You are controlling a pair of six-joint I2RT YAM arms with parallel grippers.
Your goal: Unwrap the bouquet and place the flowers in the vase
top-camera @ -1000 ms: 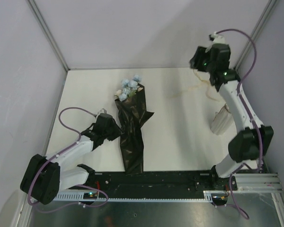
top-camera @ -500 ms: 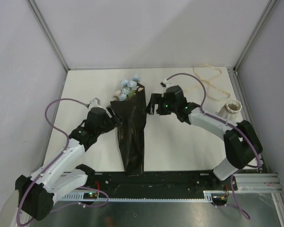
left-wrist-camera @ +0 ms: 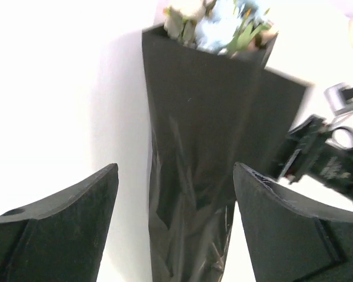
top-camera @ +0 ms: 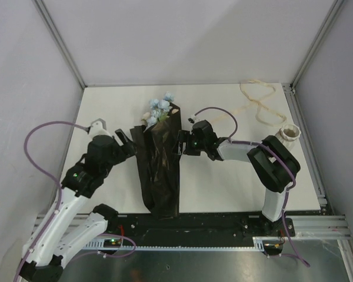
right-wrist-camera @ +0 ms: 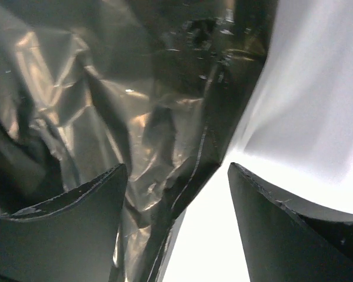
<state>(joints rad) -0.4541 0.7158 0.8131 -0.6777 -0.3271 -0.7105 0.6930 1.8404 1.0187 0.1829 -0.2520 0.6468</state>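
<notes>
The bouquet (top-camera: 160, 167) lies lengthwise in mid-table, a long roll of crinkly black paper (left-wrist-camera: 200, 147). The flowers (top-camera: 160, 108), pale blue and cream, poke out of its far end (left-wrist-camera: 223, 20). My left gripper (top-camera: 134, 137) is open, raised well above the table on the wrap's left side, and in the left wrist view the wrap lies ahead between the spread fingers of that gripper (left-wrist-camera: 173, 167). My right gripper (top-camera: 182, 143) is open at the wrap's right edge. The paper's edge (right-wrist-camera: 206, 158) sits between the spread fingers of this gripper (right-wrist-camera: 176, 167). The cream ribbed vase (top-camera: 289, 134) stands upright at far right.
A loose cream ribbon (top-camera: 257, 101) lies curled at the back right, behind the vase. Grey walls enclose the table at the back and on both sides. The arm bases and a black rail (top-camera: 194, 224) run along the near edge.
The right arm swung down from the back right corner to the wrap's right edge. The left arm lifted up from the left edge. Both grippers opened, and the wrap's right flap now lies folded in.
</notes>
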